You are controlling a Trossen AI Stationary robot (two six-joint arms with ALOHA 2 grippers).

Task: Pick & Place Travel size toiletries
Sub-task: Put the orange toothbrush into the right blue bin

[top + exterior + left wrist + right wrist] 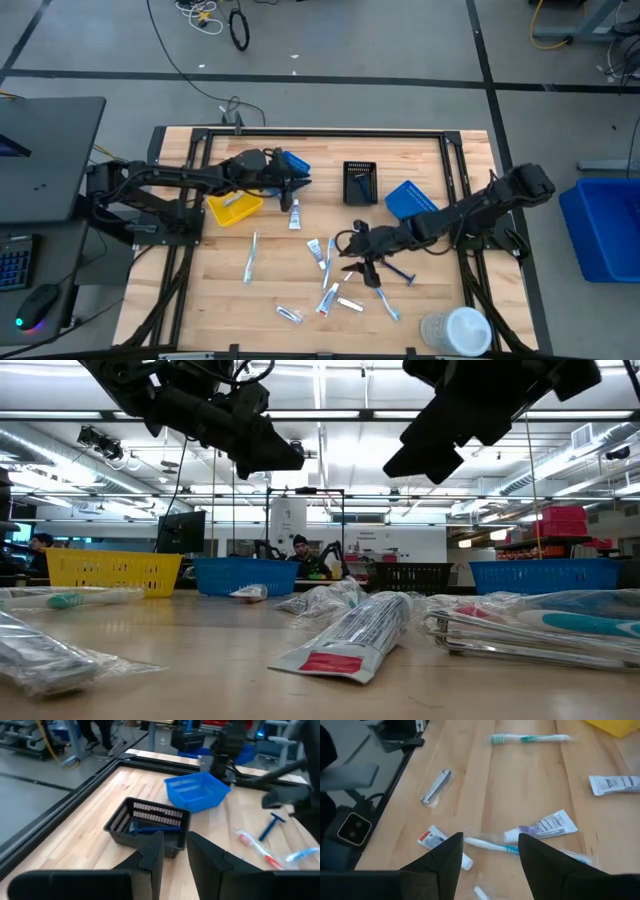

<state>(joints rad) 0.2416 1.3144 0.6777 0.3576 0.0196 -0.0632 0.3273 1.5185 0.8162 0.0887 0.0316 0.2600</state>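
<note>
Travel size toiletries lie scattered on the wooden table's middle: a white tube (295, 213), a toothbrush (250, 258), more tubes (330, 295) and a dark razor (395, 270). My right gripper (352, 250) hovers open above this scatter; in its wrist view a wrapped toothbrush (490, 844) and a white tube (547, 825) lie under the open fingers (490, 857). My left gripper (300, 182) hangs nearly closed in the air beside the far blue bin (293, 163); its wrist view (175, 850) looks at a black bin (150, 822) with a blue item lying inside.
A yellow bin (232, 208) stands at the left, the black bin (360, 182) at the far middle and a second blue bin (410, 198) right of it. A white round container (455, 330) stands at the near right corner. A dark frame (320, 133) borders the table.
</note>
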